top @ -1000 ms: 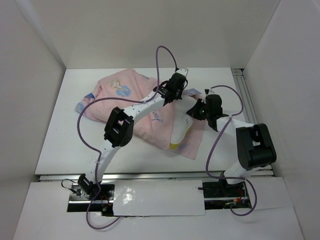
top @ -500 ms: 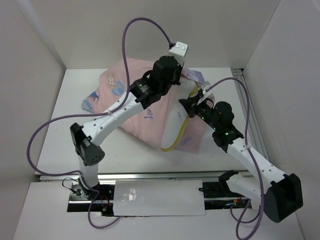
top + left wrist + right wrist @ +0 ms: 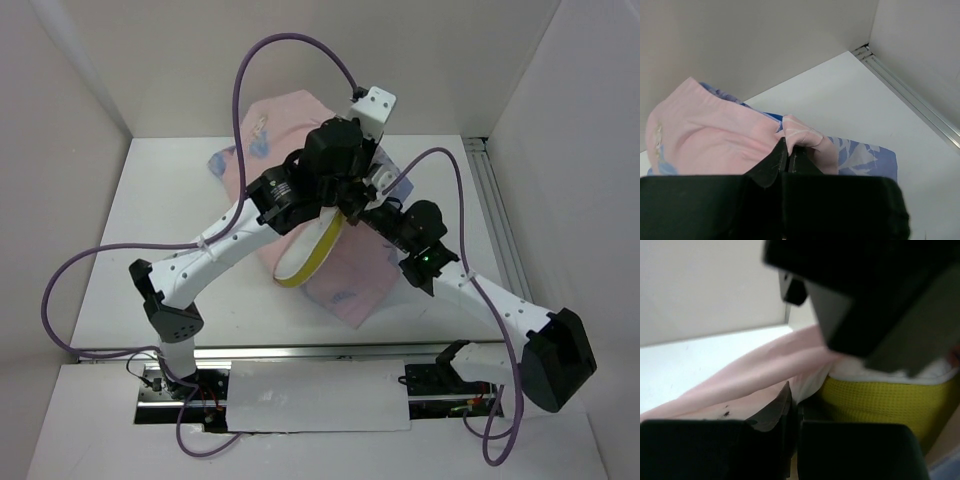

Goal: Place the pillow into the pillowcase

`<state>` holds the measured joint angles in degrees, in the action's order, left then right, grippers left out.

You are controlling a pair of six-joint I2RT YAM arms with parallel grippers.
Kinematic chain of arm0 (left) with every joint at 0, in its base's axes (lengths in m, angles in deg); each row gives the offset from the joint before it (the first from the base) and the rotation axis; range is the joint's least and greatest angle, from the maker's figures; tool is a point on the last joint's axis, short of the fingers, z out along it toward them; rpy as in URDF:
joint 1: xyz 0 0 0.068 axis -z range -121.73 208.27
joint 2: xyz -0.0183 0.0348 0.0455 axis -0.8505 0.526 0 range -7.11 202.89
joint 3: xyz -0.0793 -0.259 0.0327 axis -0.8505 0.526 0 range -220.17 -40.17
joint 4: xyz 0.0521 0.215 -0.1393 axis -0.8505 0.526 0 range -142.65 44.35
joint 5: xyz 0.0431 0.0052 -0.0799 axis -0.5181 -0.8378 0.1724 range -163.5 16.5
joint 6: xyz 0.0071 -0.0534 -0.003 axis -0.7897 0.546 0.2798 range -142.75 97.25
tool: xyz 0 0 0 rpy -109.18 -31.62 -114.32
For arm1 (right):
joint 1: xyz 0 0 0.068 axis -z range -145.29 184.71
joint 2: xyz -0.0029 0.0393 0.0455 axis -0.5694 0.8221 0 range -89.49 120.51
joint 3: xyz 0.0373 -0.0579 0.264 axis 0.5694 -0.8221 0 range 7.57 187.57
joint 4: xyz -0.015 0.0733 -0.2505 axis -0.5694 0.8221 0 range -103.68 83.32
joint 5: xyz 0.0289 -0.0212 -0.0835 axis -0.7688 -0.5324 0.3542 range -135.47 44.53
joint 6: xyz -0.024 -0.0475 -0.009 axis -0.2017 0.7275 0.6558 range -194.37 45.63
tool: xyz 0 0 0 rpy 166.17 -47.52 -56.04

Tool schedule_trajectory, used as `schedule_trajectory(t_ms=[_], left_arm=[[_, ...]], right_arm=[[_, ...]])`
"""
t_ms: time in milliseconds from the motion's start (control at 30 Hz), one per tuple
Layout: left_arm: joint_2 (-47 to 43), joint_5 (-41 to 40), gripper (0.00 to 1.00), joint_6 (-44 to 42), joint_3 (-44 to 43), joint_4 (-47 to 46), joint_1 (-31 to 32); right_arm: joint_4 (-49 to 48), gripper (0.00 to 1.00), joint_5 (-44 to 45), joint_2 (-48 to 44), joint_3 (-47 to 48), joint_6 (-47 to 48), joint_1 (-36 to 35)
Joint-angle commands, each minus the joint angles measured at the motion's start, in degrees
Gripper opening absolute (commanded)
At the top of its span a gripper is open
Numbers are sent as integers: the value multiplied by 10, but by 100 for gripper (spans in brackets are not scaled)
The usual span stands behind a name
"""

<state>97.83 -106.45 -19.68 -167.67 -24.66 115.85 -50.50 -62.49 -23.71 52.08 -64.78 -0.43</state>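
From above, my left gripper (image 3: 348, 192) and my right gripper (image 3: 372, 212) meet close together over the middle of the table (image 3: 160, 230), both raised off its surface. The pillowcase (image 3: 285, 115) hangs from them pink side out, bunched high toward the back wall, with its lower end draped down onto the table at the right. The pillow (image 3: 308, 255) sits partly inside the pillowcase, and its yellow strip (image 3: 318, 243) shows at the mouth just below my two grippers. In my left wrist view, my left jaws are clenched on a folded edge of the pink cloth (image 3: 795, 137). The blue printed side (image 3: 860, 155) lies beyond it on the white table, near the metal rail (image 3: 912, 97) at the right. In my right wrist view, my right jaws are pressed together on the pink hem (image 3: 755, 370) just beside the yellow strip. White stuffing peeks above the strip, and the black body of my left gripper fills the top of the picture, very near.
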Motion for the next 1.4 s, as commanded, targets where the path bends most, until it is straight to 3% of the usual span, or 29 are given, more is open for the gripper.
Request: schedule_trajectory(t_ms=[0,167,200,233,267,333,400,500,533,633,667,767,833,1100,1200,1367], left_arm=[[-43,80,0,16,-14,-87,65],[-31,40,1,16,-6,-87,65],[-26,39,9,16,0,-87,65],[-19,39,25,11,6,-87,65],[-19,39,64,11,20,-87,65],[-12,46,100,16,30,-67,65],[-12,29,100,31,57,-60,65],[-33,18,100,69,105,-37,54],[-41,25,100,82,116,-29,34],[-77,74,100,144,163,-8,-31],[-87,89,100,158,193,-1,-51],[-120,140,100,203,236,-1,-131],[-126,148,100,220,263,-1,-184],[-99,209,100,255,335,-10,-346],[-22,258,100,266,316,-16,-397],[121,342,100,273,222,-28,-436]], right_arm=[[-97,0,72,59,45,-27,8],[-93,0,124,58,13,-61,14],[-84,0,138,44,5,-61,14],[-62,0,154,37,-4,-72,14],[-49,0,192,30,-21,-96,21],[10,1,236,9,-36,-124,27],[83,1,321,-2,-43,-192,41],[291,17,439,-2,-10,-335,80],[375,33,439,18,0,-352,95],[461,63,434,50,27,-360,134],[509,78,434,56,32,-365,142],[567,94,441,67,38,-379,169],[594,99,441,67,44,-384,188],[659,99,423,59,54,-379,200],[652,99,380,32,54,-362,194],[568,99,237,-26,34,-296,167]])
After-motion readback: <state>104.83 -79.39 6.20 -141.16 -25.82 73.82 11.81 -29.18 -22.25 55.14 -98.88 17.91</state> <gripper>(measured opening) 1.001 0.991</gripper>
